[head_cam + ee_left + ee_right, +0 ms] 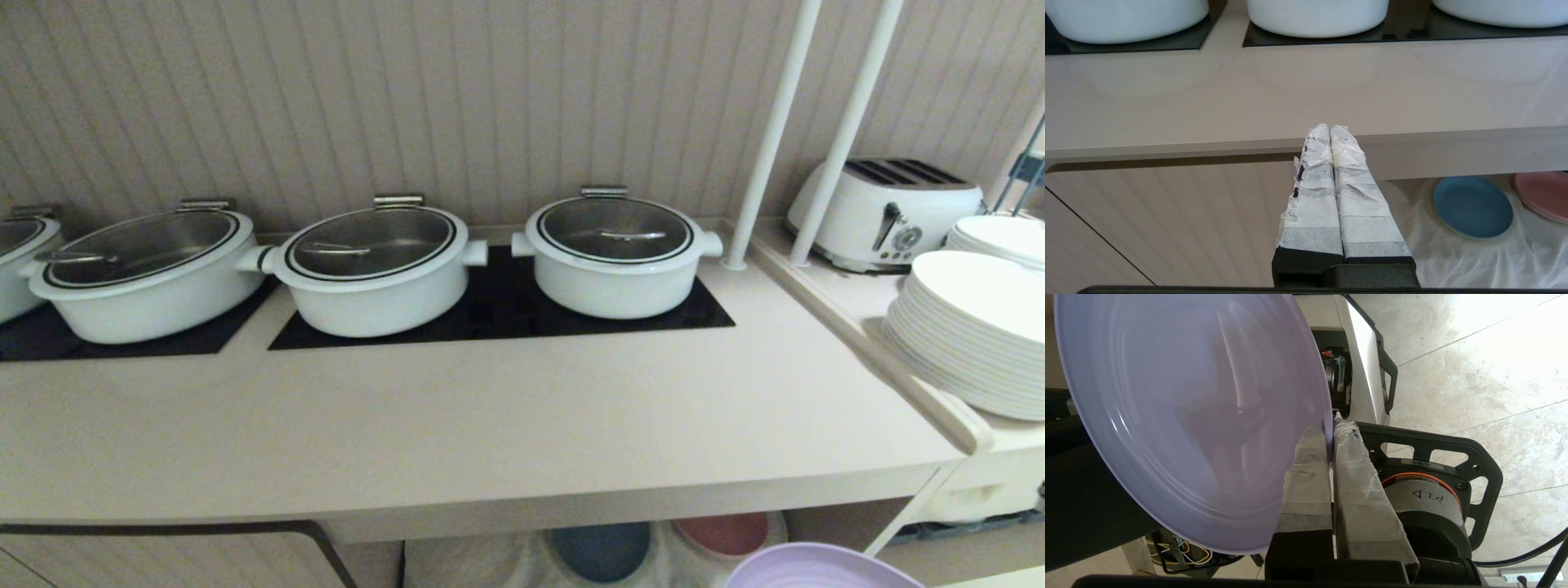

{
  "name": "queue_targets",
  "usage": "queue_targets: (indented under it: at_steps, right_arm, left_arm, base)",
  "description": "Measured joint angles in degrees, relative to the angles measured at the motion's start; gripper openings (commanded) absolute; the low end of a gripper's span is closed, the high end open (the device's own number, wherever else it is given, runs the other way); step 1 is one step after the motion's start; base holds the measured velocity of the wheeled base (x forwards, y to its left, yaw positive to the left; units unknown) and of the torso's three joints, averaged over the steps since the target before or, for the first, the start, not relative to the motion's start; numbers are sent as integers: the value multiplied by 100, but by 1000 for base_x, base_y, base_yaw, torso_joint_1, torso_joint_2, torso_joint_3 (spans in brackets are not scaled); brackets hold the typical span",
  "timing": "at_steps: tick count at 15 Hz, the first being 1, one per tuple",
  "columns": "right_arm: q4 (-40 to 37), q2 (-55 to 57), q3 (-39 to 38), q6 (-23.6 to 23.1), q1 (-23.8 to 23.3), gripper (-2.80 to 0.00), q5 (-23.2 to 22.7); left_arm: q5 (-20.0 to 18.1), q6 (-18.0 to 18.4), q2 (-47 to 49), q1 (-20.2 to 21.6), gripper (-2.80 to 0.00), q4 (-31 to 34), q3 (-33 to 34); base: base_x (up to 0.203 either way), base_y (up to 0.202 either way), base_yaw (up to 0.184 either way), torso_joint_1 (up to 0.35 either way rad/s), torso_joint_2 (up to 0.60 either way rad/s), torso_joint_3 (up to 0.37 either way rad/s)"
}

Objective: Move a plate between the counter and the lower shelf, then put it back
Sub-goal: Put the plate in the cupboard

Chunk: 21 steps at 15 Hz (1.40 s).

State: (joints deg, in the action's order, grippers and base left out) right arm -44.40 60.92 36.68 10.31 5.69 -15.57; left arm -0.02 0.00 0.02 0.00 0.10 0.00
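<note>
My right gripper (1329, 426) is shut on the rim of the lavender plate (1188, 416), which fills much of the right wrist view, tilted on edge above the floor. In the head view only the plate's top edge (816, 569) shows at the bottom right, in front of and below the beige counter (490, 408); the gripper itself is out of that view. The lower shelf (1474, 257), lined with white cloth, opens under the counter (1249, 102). My left gripper (1329, 128) is shut and empty, parked level with the counter's front edge.
A blue plate (1472, 207) and a pink plate (1541, 194) lie on the shelf cloth. Four white lidded pots (375, 269) stand on black panels. A toaster (886, 212), stacked white plates (971, 335) and two white poles (767, 139) are at the right.
</note>
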Motion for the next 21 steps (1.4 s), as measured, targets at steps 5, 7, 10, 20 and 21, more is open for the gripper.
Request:
queue_targets:
  at_steps: [5, 7, 10, 20, 21]
  right_arm:
    - [1, -39, -25, 7, 0, -280, -23]
    - [9, -47, -46, 5, 0, -280, -28]
    - [-69, -98, -38, 10, 0, -280, -36]
    - [-154, -96, 17, 114, 6, -280, -34]
    - [-166, -91, 26, 104, 11, -280, -33]
  left_arm:
    - [2, 0, 0, 0, -280, 0, 0]
    - [2, 2, 0, 0, -280, 0, 0]
    - [2, 0, 0, 0, -280, 0, 0]
    - [2, 0, 0, 0, -280, 0, 0]
    - [2, 0, 0, 0, -280, 0, 0]
  base:
    - [0, 0, 0, 0, 0, 0]
    - [0, 0, 0, 0, 0, 0]
    - [0, 0, 0, 0, 0, 0]
    - [0, 0, 0, 0, 0, 0]
    - [0, 0, 0, 0, 0, 0]
